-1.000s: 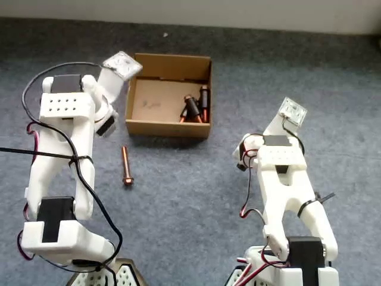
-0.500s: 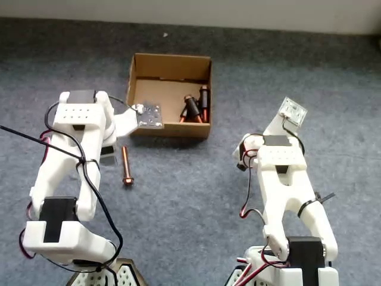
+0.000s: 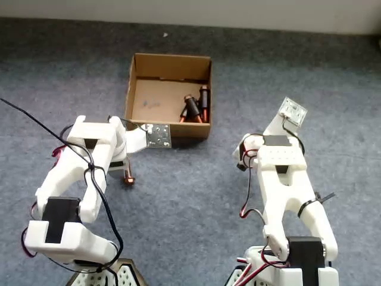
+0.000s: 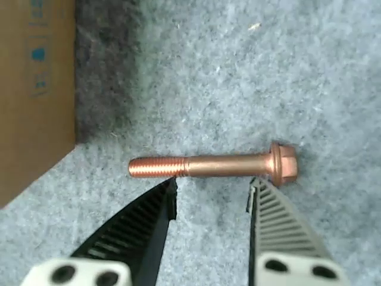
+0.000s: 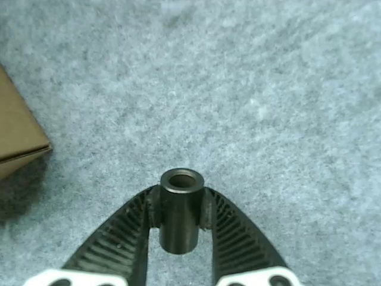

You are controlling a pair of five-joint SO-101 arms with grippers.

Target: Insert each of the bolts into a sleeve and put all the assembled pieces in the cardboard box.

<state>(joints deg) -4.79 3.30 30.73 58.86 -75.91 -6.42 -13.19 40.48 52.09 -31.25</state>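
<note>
The left jaws stand wide open and hold nothing, poised over the bolt (image 4: 211, 165), which spans the gap between them. The bolt lies flat on the desk (image 3: 196, 196), just beside the cardboard box (image 3: 168, 58). The right jaws are clamped on a sleeve (image 5: 180, 208), bore unobstructed. Assembled pieces (image 3: 194, 108) lie inside the box. Judged progress: late stage. Outstanding: grasp bolt, insert into sleeve, deposit in box.
</note>
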